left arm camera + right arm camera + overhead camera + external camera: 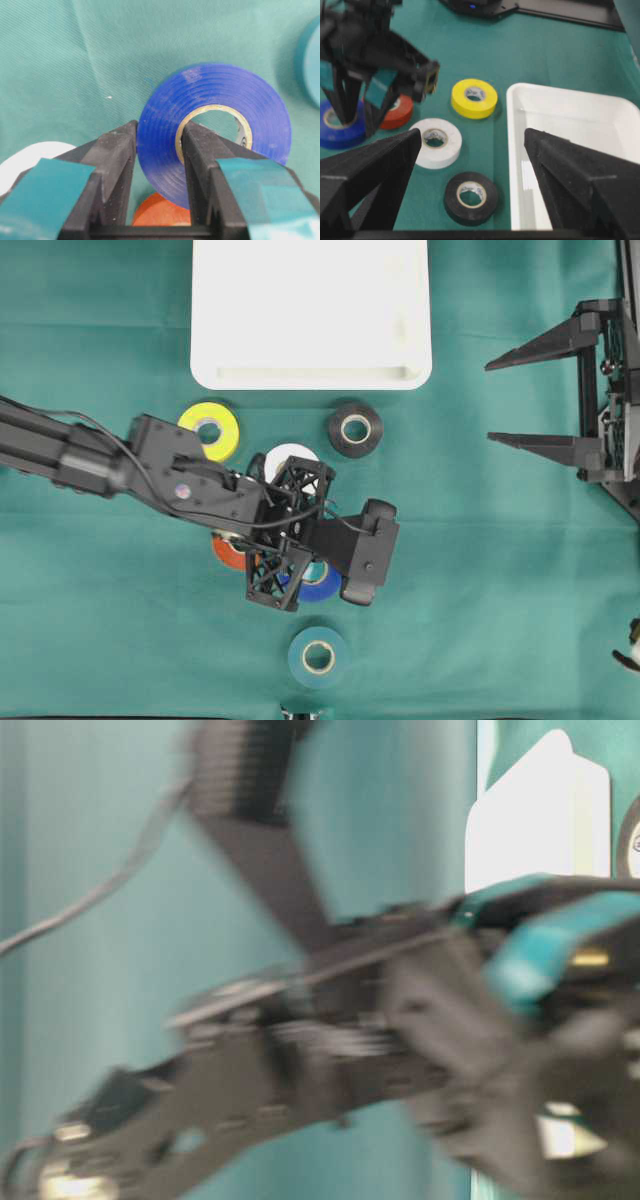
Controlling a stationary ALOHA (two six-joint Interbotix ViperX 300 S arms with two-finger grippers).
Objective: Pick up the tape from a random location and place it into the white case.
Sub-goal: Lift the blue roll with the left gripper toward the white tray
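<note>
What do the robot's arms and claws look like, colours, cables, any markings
Both arms are matte black. The left claw has chunky black fingers with teal tape patches, lattice-like framing behind them, and thin black cables along the arm. The right claw has long, tapering black fingers.

A green cloth (500, 570) covers the desk, lightly creased. On it lie spare rolls: a yellow roll (210, 430) flat near a black roll (355, 430), with a white roll (290, 455) between and just below them. An orange roll (226, 552) is partly hidden, and a teal roll (318, 656) lies apart toward the bottom edge.
</note>
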